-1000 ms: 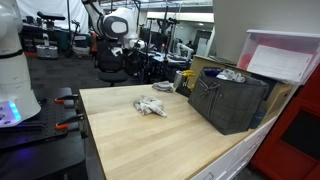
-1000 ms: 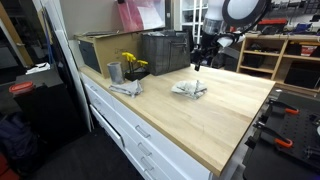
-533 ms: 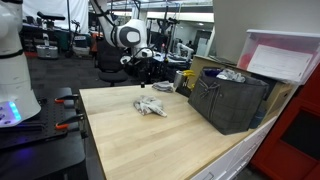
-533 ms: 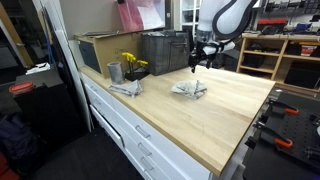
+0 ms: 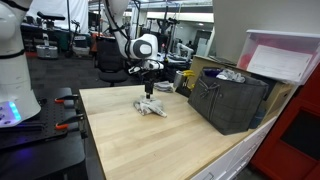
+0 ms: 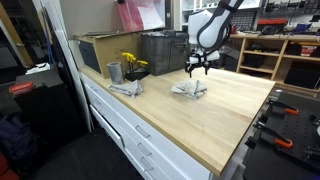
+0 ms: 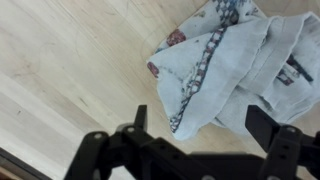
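Wrist view has the gripper with its fingers spread wide and holding nothing. The cloth lies crumpled on the table just under them, its patterned edge running in between the fingertips. In both exterior views the gripper hangs close above the cloth. Well off to one side of the fingers stands a dark crate with something pale and crumpled inside. Farther from the fingers, a dark pot holds yellow flowers.
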### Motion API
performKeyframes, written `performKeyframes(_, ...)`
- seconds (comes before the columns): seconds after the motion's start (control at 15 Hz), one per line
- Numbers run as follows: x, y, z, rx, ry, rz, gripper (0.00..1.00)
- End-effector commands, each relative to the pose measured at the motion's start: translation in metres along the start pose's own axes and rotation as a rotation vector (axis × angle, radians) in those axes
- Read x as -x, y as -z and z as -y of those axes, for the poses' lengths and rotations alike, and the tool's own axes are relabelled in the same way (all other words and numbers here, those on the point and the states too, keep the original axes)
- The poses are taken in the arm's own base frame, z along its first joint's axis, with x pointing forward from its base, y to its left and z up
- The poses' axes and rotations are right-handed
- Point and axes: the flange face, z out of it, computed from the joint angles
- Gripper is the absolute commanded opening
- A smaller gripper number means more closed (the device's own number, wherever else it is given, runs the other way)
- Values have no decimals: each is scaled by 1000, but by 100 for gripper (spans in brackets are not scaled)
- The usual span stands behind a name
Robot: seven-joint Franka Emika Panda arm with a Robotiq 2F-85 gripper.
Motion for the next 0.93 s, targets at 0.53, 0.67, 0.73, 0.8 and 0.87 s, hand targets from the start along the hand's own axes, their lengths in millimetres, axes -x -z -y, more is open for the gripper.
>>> performKeyframes(0.53, -44, -55, 20, 105, -246, 109, 100)
performKeyframes(0.67, -47, -58, 24, 106, -256, 107, 100)
performKeyframes(0.73, -48, -59, 26, 107, -258, 104, 100)
performKeyframes(0.8, -48, -60, 28, 108, -249, 100, 100)
performKeyframes(0.87, -49, -61, 30, 123, -244, 90, 100)
